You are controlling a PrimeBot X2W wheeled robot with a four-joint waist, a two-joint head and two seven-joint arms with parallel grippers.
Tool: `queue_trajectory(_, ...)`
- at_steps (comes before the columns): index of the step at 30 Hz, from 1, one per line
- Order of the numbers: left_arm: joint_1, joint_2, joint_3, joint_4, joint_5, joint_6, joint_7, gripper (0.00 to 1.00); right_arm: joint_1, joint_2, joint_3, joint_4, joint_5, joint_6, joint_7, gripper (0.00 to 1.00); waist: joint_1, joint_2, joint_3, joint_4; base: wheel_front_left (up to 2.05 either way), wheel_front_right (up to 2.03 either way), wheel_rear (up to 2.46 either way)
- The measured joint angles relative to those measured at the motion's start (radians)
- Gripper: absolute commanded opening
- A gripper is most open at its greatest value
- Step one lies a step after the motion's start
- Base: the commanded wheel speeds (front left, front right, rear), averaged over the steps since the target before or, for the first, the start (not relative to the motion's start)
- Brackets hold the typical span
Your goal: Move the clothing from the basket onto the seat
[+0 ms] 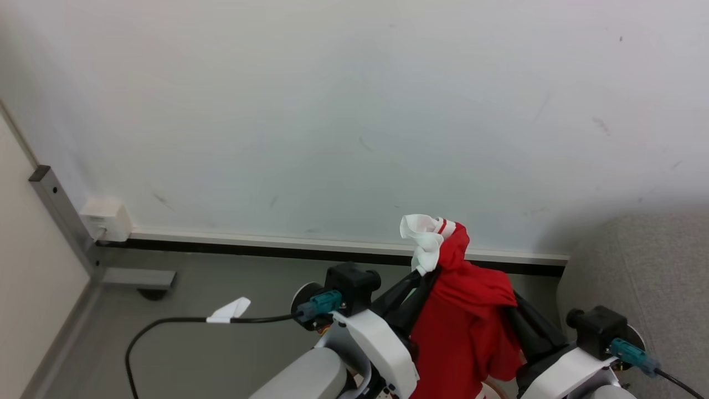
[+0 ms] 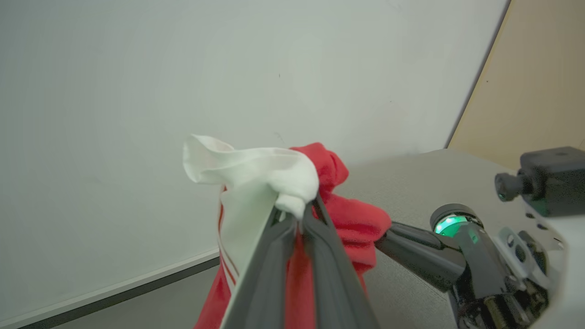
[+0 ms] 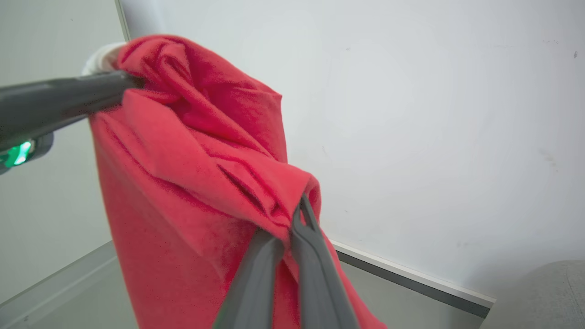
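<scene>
While both point about level | left pincer (image 2: 299, 214) clamps clothing (image 1: 465, 332) at white trim | right pincer (image 3: 297, 219) pinches red fold

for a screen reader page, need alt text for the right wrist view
A red garment hangs bunched between two grippers: the right gripper has its dark fingers shut on a lower fold, and the left gripper pinches the top from the picture's left. Behind is a pale wall, with a corner of the grey seat at lower right.
</scene>
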Motion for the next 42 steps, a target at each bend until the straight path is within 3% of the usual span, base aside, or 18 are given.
queue_trajectory(2, 0.008, 0.000, -0.004, -0.002, -0.002, 0.000, -0.001, 0.00, 0.018, -0.003, -0.045, -0.032, -0.026, 0.000, 0.000, 0.00, 0.0000, 0.0000, 0.004, -0.014, 0.00, 0.00, 0.00)
queue_trajectory(3, 0.011, 0.000, -0.006, -0.004, -0.003, 0.000, -0.003, 0.12, 0.025, -0.004, -0.067, -0.046, -0.041, 0.000, 0.000, 0.00, 0.0000, 0.0000, 0.007, -0.022, 0.00, 0.00, 0.00)
queue_trajectory(4, 0.015, -0.001, -0.008, -0.008, -0.004, 0.000, -0.005, 0.46, 0.030, -0.006, -0.085, -0.060, -0.050, 0.000, 0.000, 0.00, 0.0000, 0.0000, 0.009, -0.030, 0.00, 0.00, 0.00)
queue_trajectory(5, 0.018, -0.001, -0.010, -0.011, -0.005, 0.002, -0.006, 0.99, 0.033, -0.008, -0.106, -0.075, -0.061, 0.000, 0.000, 0.00, 0.0000, 0.0000, 0.012, -0.039, 0.00, 0.00, 0.00)
queue_trajectory(15, 0.041, 0.017, -0.009, -0.033, -0.019, -0.001, -0.023, 1.00, 0.039, -0.062, -0.241, -0.150, -0.134, 0.000, 0.000, 0.00, 0.0000, 0.0000, 0.044, -0.157, 0.00, 0.00, 0.00)
queue_trajectory(26, 0.035, 0.031, -0.020, -0.040, 0.040, -0.024, -0.061, 1.00, 0.023, -0.098, -0.341, -0.285, -0.157, 0.000, 0.000, 0.00, 0.0000, 0.0000, 0.083, -0.341, 0.00, 0.00, 0.00)
queue_trajectory(33, 0.029, 0.037, -0.015, -0.034, 0.086, -0.040, -0.066, 1.00, 0.060, -0.093, -0.352, -0.348, -0.158, 0.000, 0.000, 0.00, 0.0000, 0.0000, 0.114, -0.470, 0.00, 0.00, 0.00)
queue_trajectory(42, 0.027, 0.038, 0.002, -0.030, 0.120, -0.055, -0.069, 1.00, 0.074, -0.075, -0.365, -0.387, -0.144, 0.000, 0.000, 0.00, 0.0000, 0.0000, 0.148, -0.547, 0.00, 0.00, 0.00)
